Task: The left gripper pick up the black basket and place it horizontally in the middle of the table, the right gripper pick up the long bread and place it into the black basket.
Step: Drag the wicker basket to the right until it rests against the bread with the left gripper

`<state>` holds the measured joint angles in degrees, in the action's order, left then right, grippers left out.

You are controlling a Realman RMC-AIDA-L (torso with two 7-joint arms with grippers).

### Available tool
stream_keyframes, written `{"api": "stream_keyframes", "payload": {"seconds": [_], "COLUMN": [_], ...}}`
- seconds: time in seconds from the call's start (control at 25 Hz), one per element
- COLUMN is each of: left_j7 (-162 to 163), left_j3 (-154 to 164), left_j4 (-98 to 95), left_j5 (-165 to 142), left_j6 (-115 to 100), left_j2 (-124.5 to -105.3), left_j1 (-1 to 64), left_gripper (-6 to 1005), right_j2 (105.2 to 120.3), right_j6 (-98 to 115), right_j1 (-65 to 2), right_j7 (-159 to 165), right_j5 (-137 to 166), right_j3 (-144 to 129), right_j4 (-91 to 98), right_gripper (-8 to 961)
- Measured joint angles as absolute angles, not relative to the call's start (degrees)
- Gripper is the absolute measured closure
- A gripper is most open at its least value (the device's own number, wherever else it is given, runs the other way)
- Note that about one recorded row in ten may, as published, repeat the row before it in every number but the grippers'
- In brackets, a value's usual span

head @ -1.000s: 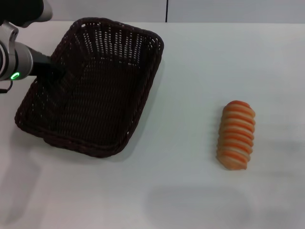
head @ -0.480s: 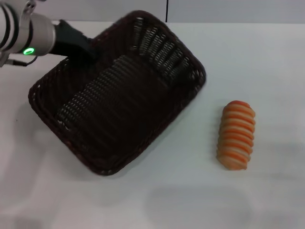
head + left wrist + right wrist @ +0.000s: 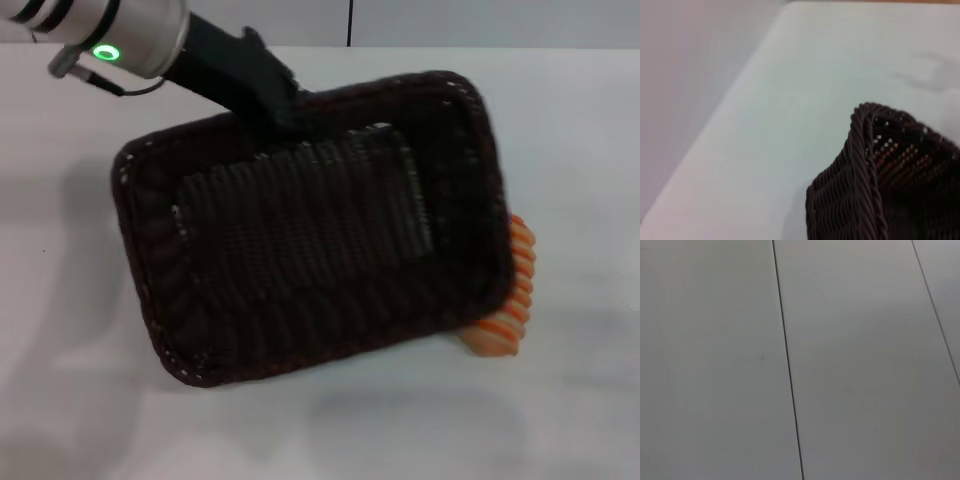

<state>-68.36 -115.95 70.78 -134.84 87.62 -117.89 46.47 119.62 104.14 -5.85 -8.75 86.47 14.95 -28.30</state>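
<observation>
The black basket (image 3: pixel 310 240) hangs lifted over the middle of the white table (image 3: pixel 80 400), lying almost crosswise, its right end covering most of the long bread (image 3: pixel 505 320). My left gripper (image 3: pixel 280 108) is shut on the basket's far rim, its silver arm with the green light reaching in from the upper left. The left wrist view shows one corner of the basket (image 3: pixel 875 190) above the table (image 3: pixel 790 100). The bread's orange and cream ridges peek out at the basket's right edge. My right gripper is out of view.
The table's far edge meets a grey wall with a dark seam (image 3: pixel 351 22). The right wrist view shows only grey panels with dark seams (image 3: pixel 787 365).
My left gripper has swung the basket up and to the right while turning it, from the table's left to the middle. The basket now hides most of the bread. The bread has not moved.
</observation>
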Motion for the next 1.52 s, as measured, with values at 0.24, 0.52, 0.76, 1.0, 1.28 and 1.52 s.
{"api": "stream_keyframes", "payload": {"seconds": [0.24,0.52,0.76,1.0,1.28,1.52], "left_j7": [-71.9,-74.2,-75.0,-74.9,-75.5,-75.4], "left_j3": [-116.4,-116.4,-116.4,-116.1,-113.8,-109.5], "left_j4": [65.2,62.5,61.0,59.0,58.7,62.7], "left_j5": [-134.4,-134.7,-138.5,-141.3,-146.1,-143.7], "left_j6": [93.2,95.2,92.3,89.7,87.5,86.0], "left_j2": [-116.88,-116.74,-116.23,-116.47,-118.0,-118.37], "left_j1": [53.9,56.4,57.2,57.3,56.7,54.2], "left_gripper": [801,801,802,801,805,816], "right_j2": [119.62,119.65,119.71,119.71,119.63,119.55], "right_j6": [104.2,104.3,104.3,104.3,104.2,104.2], "right_j1": [-5.7,-5.4,-5.4,-5.5,-5.6,-5.5], "right_j7": [-8.6,-8.5,-8.5,-8.5,-8.5,-8.5], "right_j5": [86.5,86.5,86.5,86.5,86.5,86.5], "right_j3": [14.3,14.2,13.5,13.1,12.9,12.8], "right_j4": [-28.4,-28.4,-28.4,-28.4,-28.4,-28.4], "right_gripper": [143,144,146,147,149,151]}}
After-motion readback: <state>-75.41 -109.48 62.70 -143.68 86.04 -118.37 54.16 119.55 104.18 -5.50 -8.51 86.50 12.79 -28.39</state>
